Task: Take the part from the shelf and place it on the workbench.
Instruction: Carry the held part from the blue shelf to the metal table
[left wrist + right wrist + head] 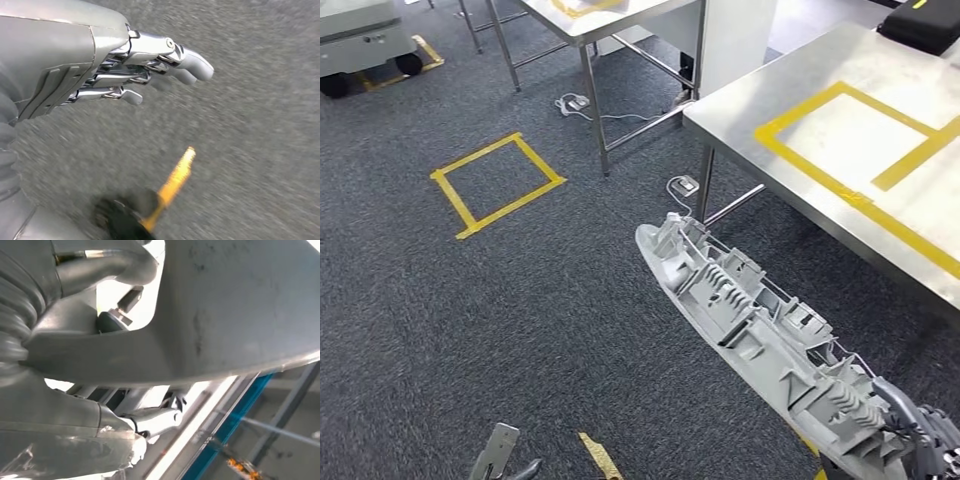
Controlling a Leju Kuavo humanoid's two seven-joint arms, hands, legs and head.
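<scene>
Two tables: we see a steel table at the right of the head view, marked with yellow tape outlines; a second steel table stands farther back.
Floor: dark grey carpet with a yellow tape square well left of the near table.
Part: long grey ribbed moulding, held in the air over the carpet, just beside the near table's edge, apart from its top.
Right hand: we note the right hand gripping the part at its near end.
Left hand: left hand holds nothing, fingers extended and apart, above the carpet.
Cables: white leads on the floor by the far table's legs.
</scene>
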